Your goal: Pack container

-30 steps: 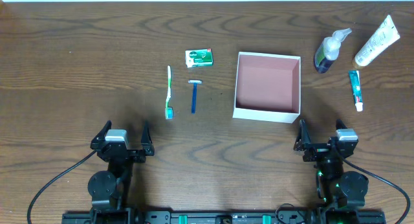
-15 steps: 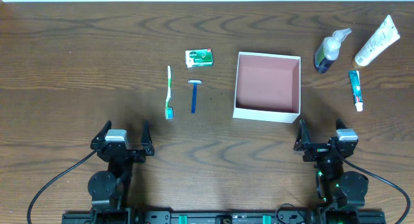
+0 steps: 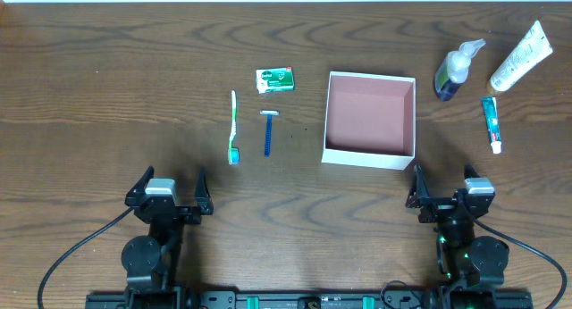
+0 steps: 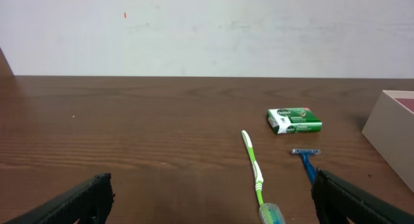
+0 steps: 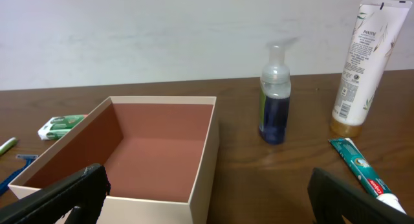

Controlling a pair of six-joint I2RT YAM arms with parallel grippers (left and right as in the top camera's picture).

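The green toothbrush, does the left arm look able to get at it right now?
Probably yes. The toothbrush lies flat ahead of the open left end effector, nothing between them; the razor lies apart beside it.

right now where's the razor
In the overhead view the blue razor lies left of the container, between it and the toothbrush, the soap packet just beyond.

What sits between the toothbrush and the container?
The blue razor, lying parallel to the toothbrush and apart from the container, seen in the overhead view.

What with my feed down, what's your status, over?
Left gripper open, right gripper open, neither holding anything. Container empty, upright. Nothing blocking it.
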